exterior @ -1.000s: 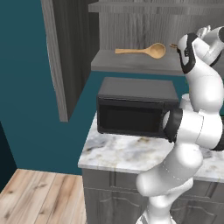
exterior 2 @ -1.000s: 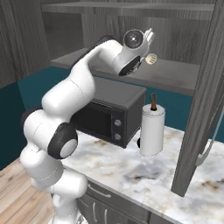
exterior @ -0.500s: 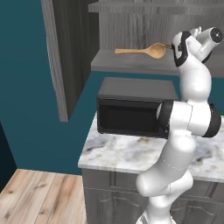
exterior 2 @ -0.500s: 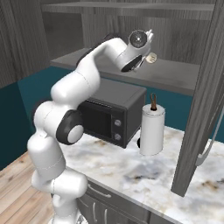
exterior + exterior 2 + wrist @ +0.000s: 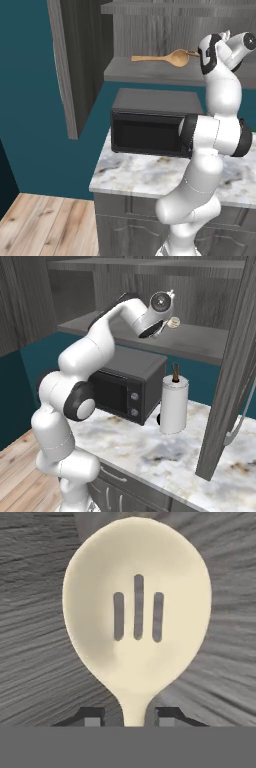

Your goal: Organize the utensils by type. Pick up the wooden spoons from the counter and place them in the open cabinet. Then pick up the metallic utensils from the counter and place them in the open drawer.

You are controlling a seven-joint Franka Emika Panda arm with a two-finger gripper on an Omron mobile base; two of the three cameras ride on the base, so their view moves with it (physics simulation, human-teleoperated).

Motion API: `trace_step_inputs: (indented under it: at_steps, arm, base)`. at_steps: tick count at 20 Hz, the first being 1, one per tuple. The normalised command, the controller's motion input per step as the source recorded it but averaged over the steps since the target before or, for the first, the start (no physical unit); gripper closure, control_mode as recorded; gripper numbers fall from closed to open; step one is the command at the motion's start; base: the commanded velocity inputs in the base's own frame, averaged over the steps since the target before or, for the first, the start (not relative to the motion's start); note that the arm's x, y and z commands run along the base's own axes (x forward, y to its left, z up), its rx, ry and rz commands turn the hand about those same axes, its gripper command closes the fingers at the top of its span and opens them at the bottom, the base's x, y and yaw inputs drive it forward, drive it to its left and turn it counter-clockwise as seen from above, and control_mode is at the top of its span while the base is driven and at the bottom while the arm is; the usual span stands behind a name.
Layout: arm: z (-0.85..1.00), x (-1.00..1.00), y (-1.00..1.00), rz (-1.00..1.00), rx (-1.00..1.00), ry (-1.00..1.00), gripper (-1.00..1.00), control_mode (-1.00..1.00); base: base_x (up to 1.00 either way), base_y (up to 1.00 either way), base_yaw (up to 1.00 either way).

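From the left base view I am seeing the long wooden spoon [image 5: 165, 58] lying on the open cabinet [image 5: 150, 70] shelf, just left of the hand. From the right, the cream-headed spoon [image 5: 173, 322] is sticking out beyond the hand over that shelf. In the hand view its neck is sitting between the gripper [image 5: 130, 716] tips with slim gaps; I cannot tell whether they are gripping.

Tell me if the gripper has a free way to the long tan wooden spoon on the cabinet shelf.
Probably not yet: the gripper has the cream slotted spoon between its fingers. The long tan spoon lies uncovered on the cabinet shelf beside the arm.
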Motion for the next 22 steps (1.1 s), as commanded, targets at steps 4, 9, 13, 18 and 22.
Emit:
trace_step_inputs:
  at_steps: [4, 9, 13, 18, 22]
  arm:
    - [-0.48, 0.01, 0.13, 0.0, -0.24, 0.0, -1.0, -1.0]
    - [-0.36, -0.01, 0.02, 0.03, -0.28, -0.01, -1.0, -1.0]
    - [-0.35, -0.01, -0.01, 0.1, -0.35, 0.0, -1.0, -1.0]
    - [-0.23, 0.0, -0.14, 0.17, -0.39, 0.06, -1.0, -1.0]
    - [-0.19, -0.04, -0.42, 0.17, -0.38, 0.21, -1.0, -1.0]
  base:
    - [0.0, 0.0, 0.0]
    - [0.0, 0.0, 0.0]
    - [0.0, 0.0, 0.0]
    - [0.0, 0.0, 0.0]
    - [0.0, 0.0, 0.0]
